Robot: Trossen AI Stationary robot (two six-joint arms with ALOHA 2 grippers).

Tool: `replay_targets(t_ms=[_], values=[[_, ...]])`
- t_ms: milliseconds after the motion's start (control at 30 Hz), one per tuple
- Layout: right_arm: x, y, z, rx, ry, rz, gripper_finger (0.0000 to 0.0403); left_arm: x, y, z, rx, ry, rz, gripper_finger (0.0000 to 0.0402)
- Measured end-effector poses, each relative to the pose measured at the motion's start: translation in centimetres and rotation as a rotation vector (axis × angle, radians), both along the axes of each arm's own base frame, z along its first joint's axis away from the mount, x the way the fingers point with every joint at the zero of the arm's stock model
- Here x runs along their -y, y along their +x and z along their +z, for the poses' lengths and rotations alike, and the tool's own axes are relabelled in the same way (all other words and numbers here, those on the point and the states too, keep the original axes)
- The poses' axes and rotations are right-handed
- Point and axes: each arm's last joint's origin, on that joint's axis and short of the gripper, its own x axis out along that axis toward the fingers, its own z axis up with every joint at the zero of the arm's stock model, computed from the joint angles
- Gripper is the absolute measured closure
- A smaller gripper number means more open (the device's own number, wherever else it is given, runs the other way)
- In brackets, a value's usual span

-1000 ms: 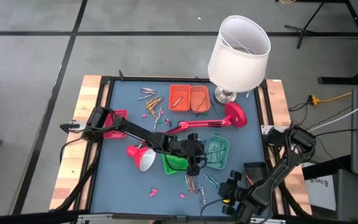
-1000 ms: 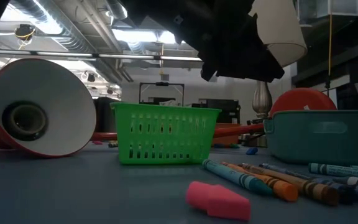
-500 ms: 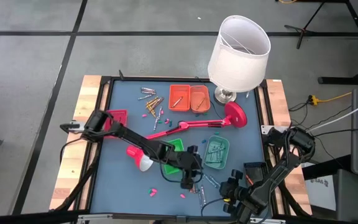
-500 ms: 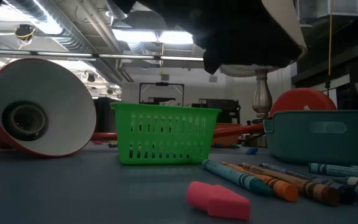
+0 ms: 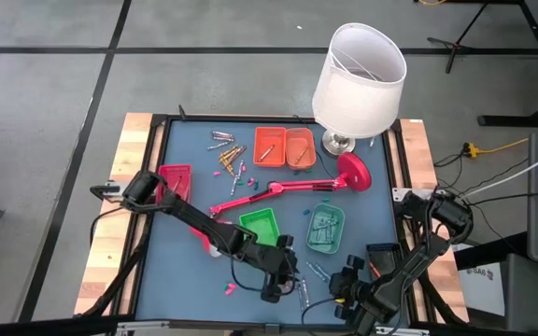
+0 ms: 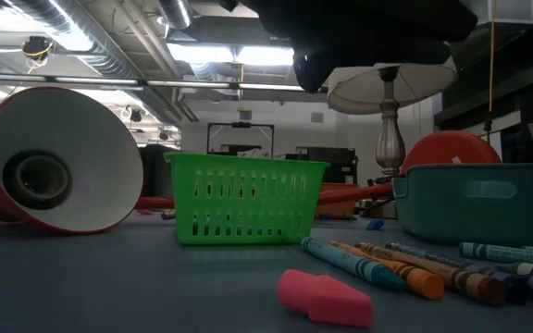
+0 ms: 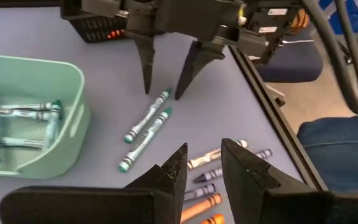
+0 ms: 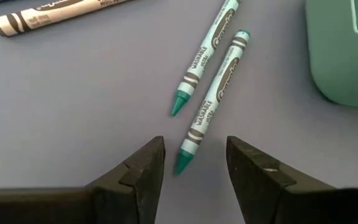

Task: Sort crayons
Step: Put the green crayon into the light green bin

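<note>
Teal crayons (image 7: 17,118) fill our teal tray (image 7: 73,81); two more (image 8: 210,93) and others wait on the table; both jaws spread, empty

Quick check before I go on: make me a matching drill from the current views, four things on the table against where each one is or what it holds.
Things
1. teal bin
2. green basket
3. two loose teal crayons
4. orange trays

Places or states
A. lying side by side on the mat, just ahead of the right gripper's open jaws
B. at the far edge of the mat, beside the white lamp's base
C. holds several teal crayons
D. on the mat between the teal bin and the red lamp's shade

Pairs: 1-C, 2-D, 3-A, 4-B
</note>
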Motion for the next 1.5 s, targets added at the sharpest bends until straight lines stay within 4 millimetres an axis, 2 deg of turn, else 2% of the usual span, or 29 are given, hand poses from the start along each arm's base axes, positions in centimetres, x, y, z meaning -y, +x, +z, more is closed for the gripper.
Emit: replay_targets(t_ms=[200, 567, 833, 1033, 1267, 1500], values=[[-0.1, 0.0, -0.3, -0.008, -0.003, -0.002, 0.0237, 1.1, -0.9, -0.5, -0.062, 0.028, -0.031, 0.0319], [0.0, 0.2, -0.4, -0.016, 0.006, -0.005, 0.0335, 2.1, -2.0, -1.3, -0.147, 0.069, -0.061, 0.0319], [0.1, 0.2, -0.5, -0.018, -0.001, -0.007, 0.0382, 1.9, -2.4, -1.8, -0.194, 0.158, -0.111, 0.0319], [0.1, 0.2, -0.5, -0.013, -0.007, -0.007, 0.0391, 2.1, -2.7, -1.9, -0.181, 0.257, -0.227, 0.0319], [-0.2, 0.4, 0.2, -0.025, -0.023, -0.007, 0.0392, 2.0, -2.7, -1.9, -0.167, 0.294, -0.240, 0.0319], [-0.6, 0.7, 3.5, -0.092, -0.109, -0.008, 0.0393, 2.0, -2.7, -1.9, -0.166, 0.294, -0.240, 0.0319]])
